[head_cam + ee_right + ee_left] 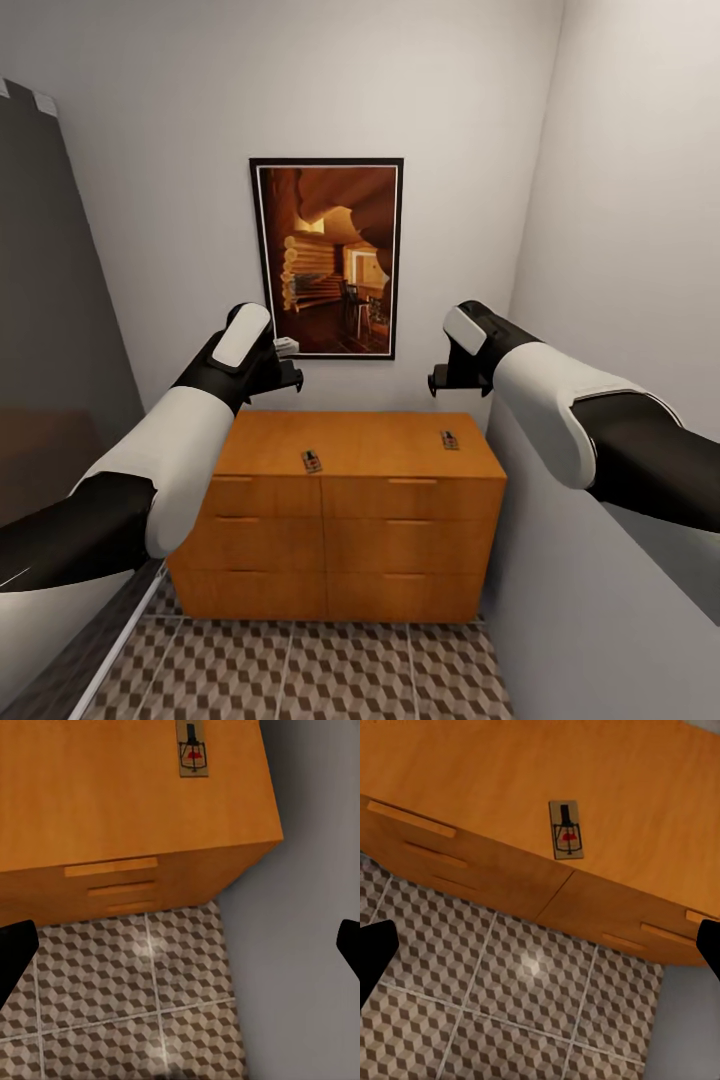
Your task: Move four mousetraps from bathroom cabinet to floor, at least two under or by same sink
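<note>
head view first: we face the cabinet (340, 500), two mousetraps (311, 461) lying on its top, both arms raised above it; we judge the first pick is still ahead.

left wrist view: jaws spread, empty, one trap (565, 829) near the front edge.

right wrist view: jaws spread over bathroom floor (127, 982); another trap (192, 755) near the wall-side end.

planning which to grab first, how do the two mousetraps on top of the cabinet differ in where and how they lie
The nearer mousetrap lies at the front edge of the cabinet top, about mid-width, below the left gripper. The farther mousetrap sits further back, near the cabinet's right end by the side wall, below the right gripper. The nearer one is slightly skewed to the front edge; the farther one lies squarer. Both lie flat, tan with a red spot, untouched.
</note>
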Controlling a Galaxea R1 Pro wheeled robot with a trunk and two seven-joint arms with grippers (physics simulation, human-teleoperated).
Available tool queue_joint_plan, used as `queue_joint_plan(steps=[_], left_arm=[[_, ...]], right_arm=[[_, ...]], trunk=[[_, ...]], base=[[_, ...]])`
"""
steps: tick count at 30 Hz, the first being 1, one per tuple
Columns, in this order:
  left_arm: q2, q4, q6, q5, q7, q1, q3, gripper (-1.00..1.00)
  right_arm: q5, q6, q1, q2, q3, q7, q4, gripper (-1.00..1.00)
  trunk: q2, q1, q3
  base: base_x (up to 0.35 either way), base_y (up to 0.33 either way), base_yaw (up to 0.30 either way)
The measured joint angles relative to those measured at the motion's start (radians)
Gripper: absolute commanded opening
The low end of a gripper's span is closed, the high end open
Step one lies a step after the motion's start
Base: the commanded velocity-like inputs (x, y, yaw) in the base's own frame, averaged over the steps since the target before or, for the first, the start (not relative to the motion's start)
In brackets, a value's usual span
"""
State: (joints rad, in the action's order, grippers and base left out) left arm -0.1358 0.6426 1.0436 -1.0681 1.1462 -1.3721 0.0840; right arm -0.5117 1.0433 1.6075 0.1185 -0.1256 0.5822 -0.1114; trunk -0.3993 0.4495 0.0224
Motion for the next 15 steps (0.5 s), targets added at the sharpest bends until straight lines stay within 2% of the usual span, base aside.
queue_joint_plan(steps=[9, 15], left_arm=[[0.001, 0.013, 0.000, 0.002, 0.004, 0.001, 0.000, 1.00], [0.002, 0.046, -0.001, 0.001, 0.028, 0.003, 0.001, 1.00]], right_arm=[[0.001, 0.000, -0.002, 0.001, 0.000, 0.000, 0.004, 1.00], [0.001, 0.000, -0.003, 0.001, 0.000, 0.000, 0.012, 1.00]], trunk=[[0.000, 0.000, 0.000], [0.000, 0.000, 0.000]], base=[[0.026, 0.000, 0.000], [0.007, 0.000, 0.000]])
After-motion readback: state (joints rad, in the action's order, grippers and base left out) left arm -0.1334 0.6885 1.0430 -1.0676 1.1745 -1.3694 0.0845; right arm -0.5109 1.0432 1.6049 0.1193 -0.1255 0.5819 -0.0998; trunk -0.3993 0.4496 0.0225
